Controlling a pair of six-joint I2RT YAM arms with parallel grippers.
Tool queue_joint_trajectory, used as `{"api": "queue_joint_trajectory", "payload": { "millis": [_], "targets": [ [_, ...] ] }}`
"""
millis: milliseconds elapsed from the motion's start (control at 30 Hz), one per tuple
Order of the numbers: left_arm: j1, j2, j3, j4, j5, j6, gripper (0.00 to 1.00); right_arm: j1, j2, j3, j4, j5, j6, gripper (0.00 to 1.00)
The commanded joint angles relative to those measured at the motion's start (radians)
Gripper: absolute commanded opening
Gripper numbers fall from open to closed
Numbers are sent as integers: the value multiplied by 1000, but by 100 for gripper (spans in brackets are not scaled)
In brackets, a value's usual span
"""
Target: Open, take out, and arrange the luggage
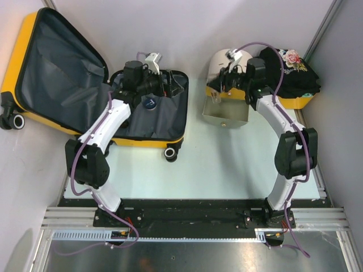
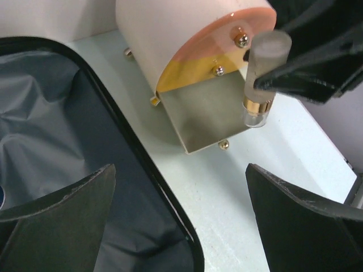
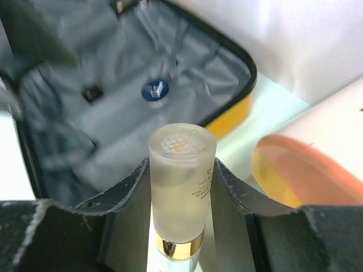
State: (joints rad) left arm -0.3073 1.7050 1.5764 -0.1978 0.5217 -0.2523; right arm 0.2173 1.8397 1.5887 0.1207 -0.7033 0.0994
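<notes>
**Over the drawer: bottle in the right end effector, luggage off to its left**

At the left of the bench (image 1: 227,164), the luggage (image 1: 164,122) lies wide open. Its lid is tipped back toward the far-left corner and its dark-lined base lies flat, long axis running top to bottom in the view from above. The left end effector (image 2: 180,173) hangs over the base's far right edge, jaws spread wide with nothing between them. The right end effector (image 3: 180,195) is clamped on a frosted bottle (image 3: 181,153) with a gold band. It holds the bottle roughly upright just above the open drawer (image 1: 227,116) of the cream-and-orange cabinet (image 1: 224,62). From that end effector the luggage lies to the left, across a strip of bench, so the left arm is plainly the nearer one. A blue round item (image 1: 151,103) rests on the lining and is likely the left arm's next pick. The bottle seems due for the drawer.
</notes>
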Motion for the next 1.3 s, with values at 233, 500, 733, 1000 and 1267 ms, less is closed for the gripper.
{"api": "queue_joint_trajectory", "payload": {
  "millis": [233,500,733,1000,1267],
  "targets": [
    [0,-65,-3,8,-9,16,99,134,-5,71,-544,298,-980,0],
    [0,-45,22,8,0,11,100,136,119,83,-515,430,-1055,0],
    [0,-51,11,5,-6,21,100,128,205,119,-507,467,-1116,4],
    [13,-58,8,-2,-25,15,100,122,234,128,-501,485,-1147,50],
    [17,-39,37,-11,-23,16,100,148,181,139,-506,446,-1124,68]
  ]
}}
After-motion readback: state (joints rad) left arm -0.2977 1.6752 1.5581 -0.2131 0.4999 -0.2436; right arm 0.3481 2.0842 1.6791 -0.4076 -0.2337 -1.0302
